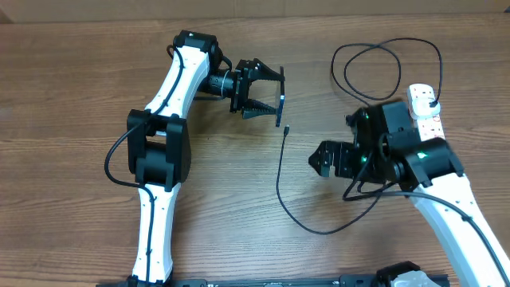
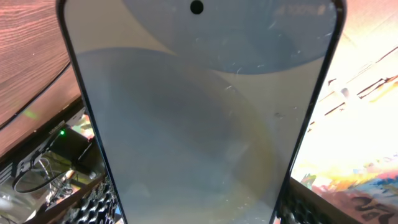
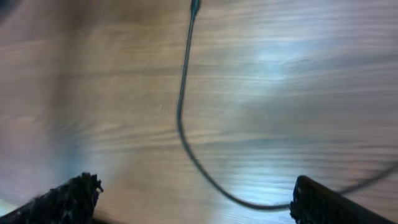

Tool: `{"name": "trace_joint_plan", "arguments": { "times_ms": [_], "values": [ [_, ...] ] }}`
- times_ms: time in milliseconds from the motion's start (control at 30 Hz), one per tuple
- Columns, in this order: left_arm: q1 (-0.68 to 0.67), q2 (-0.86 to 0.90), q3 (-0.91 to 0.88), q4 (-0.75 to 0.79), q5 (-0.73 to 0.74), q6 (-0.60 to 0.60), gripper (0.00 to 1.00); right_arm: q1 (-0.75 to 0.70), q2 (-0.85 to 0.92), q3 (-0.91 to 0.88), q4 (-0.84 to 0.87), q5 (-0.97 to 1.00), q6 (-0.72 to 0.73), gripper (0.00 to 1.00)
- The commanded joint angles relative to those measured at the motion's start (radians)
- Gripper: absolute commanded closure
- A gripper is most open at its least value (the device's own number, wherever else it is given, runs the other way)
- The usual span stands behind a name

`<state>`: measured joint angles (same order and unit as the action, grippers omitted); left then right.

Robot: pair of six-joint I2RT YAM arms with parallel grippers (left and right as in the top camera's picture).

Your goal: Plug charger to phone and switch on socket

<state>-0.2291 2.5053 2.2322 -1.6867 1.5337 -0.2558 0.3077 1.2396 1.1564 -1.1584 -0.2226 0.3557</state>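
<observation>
My left gripper is shut on the phone, held on edge above the table; in the left wrist view the phone fills the frame between the fingers. The charger, a thin black cable, lies on the table with its connector tip just below the phone. The cable loops back to a white plug in the socket, a white power strip at the far right. My right gripper is open and empty, to the right of the cable; the right wrist view shows the cable running between the fingers.
The wooden table carries both arms. The cable forms a loose loop at the back right near the power strip. The arm bases stand at the front edge.
</observation>
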Motion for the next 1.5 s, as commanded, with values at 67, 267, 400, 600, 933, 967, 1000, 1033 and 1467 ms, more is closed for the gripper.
{"name": "trace_joint_plan", "arguments": {
  "times_ms": [67,267,400,600,933,967,1000,1033,1467],
  "values": [
    [-0.005,-0.001,0.028,-0.004,0.048,-0.007,0.27,0.113,-0.013,0.135,-0.04,0.338,0.16,0.0],
    [-0.005,-0.001,0.028,-0.004,0.048,-0.007,0.27,0.142,-0.02,0.137,0.119,0.066,0.168,0.0],
    [-0.005,-0.001,0.028,-0.004,0.048,-0.007,0.28,0.181,-0.02,0.137,0.196,0.038,0.094,0.0],
    [-0.005,-0.001,0.028,-0.004,0.048,-0.006,0.28,0.306,0.009,0.167,0.229,0.178,0.094,0.12],
    [-0.005,-0.001,0.028,-0.004,0.048,-0.006,0.28,0.412,0.245,0.41,0.148,0.474,0.128,0.13],
    [-0.005,-0.001,0.028,-0.004,0.048,-0.006,0.28,0.418,0.259,0.417,0.15,0.494,0.136,0.13],
    [-0.005,-0.001,0.028,-0.004,0.048,-0.006,0.28,0.423,0.269,0.418,0.154,0.516,0.149,0.13],
    [-0.005,-0.001,0.028,-0.004,0.048,-0.006,0.28,0.429,0.278,0.418,0.154,0.553,0.177,0.13],
    [-0.005,-0.001,0.028,-0.004,0.048,-0.014,0.27,0.439,0.377,0.416,0.193,0.656,0.253,0.22]
  ]
}}
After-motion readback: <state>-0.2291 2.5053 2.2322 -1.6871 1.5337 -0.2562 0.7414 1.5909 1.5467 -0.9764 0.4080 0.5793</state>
